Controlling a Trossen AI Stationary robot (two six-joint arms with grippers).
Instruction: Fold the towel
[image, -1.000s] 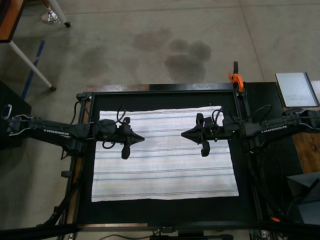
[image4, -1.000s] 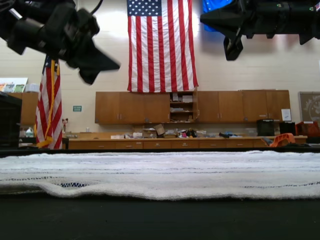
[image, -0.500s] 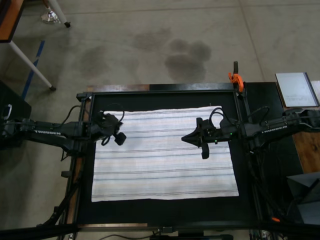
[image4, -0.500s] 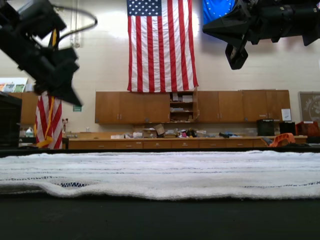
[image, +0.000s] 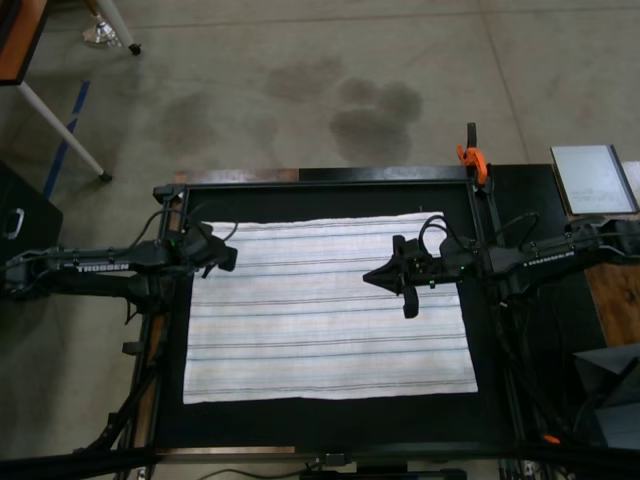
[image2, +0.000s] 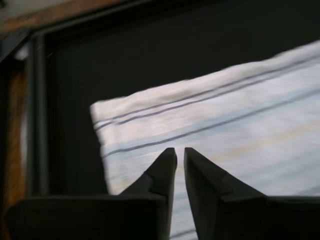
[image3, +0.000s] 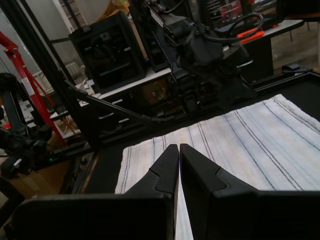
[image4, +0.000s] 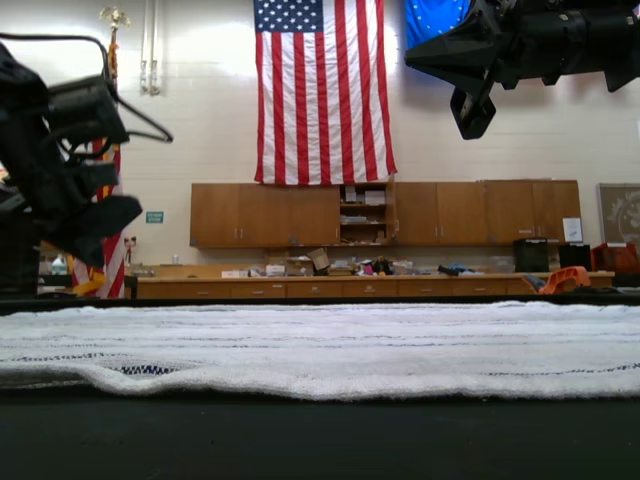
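Both fingers (image2: 167, 165) above towel (image: 330, 310), seemingly.

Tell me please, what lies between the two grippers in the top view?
Only the towel, flat and striped. Nothing else lies between the left gripper and the right gripper. The top view shows it.

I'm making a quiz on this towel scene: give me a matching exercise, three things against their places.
Things:
1. left gripper
2. right gripper
3. clamp

Places:
A. on the frame's far edge
B. over the towel's corner
C. high over the towel, inward from its edge

Pairs: 1-B, 2-C, 3-A
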